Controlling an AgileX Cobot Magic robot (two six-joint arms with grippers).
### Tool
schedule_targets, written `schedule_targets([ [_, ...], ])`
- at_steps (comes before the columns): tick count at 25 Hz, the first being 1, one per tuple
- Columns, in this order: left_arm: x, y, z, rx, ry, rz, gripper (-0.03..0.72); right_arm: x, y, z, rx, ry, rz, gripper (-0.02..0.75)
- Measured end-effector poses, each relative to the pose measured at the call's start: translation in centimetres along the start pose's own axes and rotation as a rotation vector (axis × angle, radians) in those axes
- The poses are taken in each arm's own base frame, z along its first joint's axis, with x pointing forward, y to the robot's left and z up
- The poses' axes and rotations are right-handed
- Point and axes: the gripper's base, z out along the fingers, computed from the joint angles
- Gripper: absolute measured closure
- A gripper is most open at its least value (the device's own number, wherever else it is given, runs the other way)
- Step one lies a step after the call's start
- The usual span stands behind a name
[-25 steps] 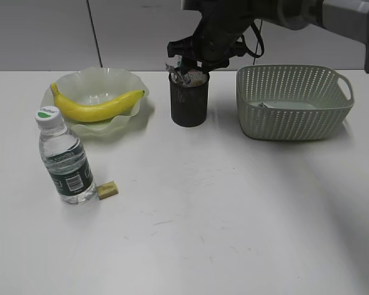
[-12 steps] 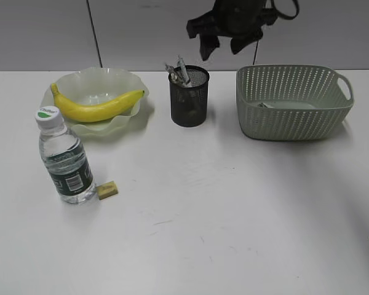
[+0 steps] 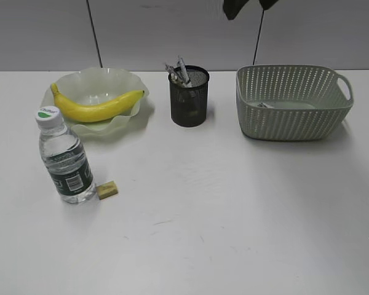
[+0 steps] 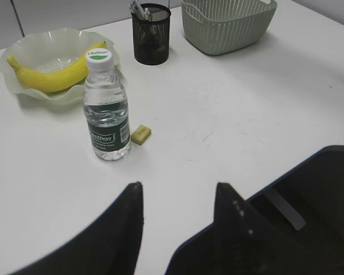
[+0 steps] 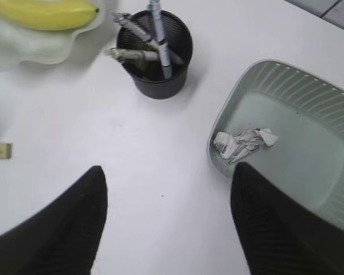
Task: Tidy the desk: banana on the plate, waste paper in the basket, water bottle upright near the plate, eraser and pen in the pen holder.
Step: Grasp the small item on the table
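Observation:
The banana (image 3: 98, 106) lies on the pale green plate (image 3: 130, 80). The water bottle (image 3: 64, 157) stands upright in front of the plate, with the small yellow eraser (image 3: 108, 190) on the table beside its base. The black mesh pen holder (image 3: 189, 97) holds pens (image 3: 179, 72). The waste paper (image 5: 243, 142) lies in the green basket (image 3: 292, 101). My right gripper (image 3: 251, 5) is open and empty, high above the table between holder and basket; it also shows in the right wrist view (image 5: 169, 172). My left gripper (image 4: 179, 186) is open and empty, high over the table's near part.
My left gripper shows at the lower right of the left wrist view. The back wall runs behind the plate, holder and basket.
My right gripper has lifted from the pen holder up and to the right, almost out of the exterior view's top. The pens stay in the holder.

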Motion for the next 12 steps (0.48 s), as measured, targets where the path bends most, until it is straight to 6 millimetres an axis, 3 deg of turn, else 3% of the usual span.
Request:
schedule_targets([
  [5,0.0,0.0,0.0,0.000,0.000,0.000,0.379,2.9,0.8,-5.6,-0.046,-0.031,-0.038,0.205],
  [12,0.0,0.0,0.0,0.000,0.000,0.000,0.379,11.2,1.0,-11.5,-0.047,-0.008,-0.070,0.209],
])
